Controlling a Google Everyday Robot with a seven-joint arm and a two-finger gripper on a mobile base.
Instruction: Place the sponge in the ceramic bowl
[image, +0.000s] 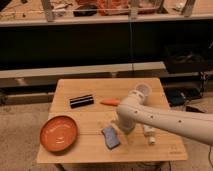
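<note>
Light wooden table (167, 150), slatted top. Ceramic bowl (59, 134) at 8 o'clock near the front-left corner, upright. Black block (81, 100) with a light stripe at 10 o'clock. Orange carrot-like piece (110, 102) at 12, lying flat. White cup (142, 90) at 1, near the back edge. Sponge (111, 136) at 6, flat on the wood, well apart from the bowl. Small white item (149, 135) at 4, type unclear. Gripper (122, 132) low over the table just right of the sponge, jaws apart.
</note>
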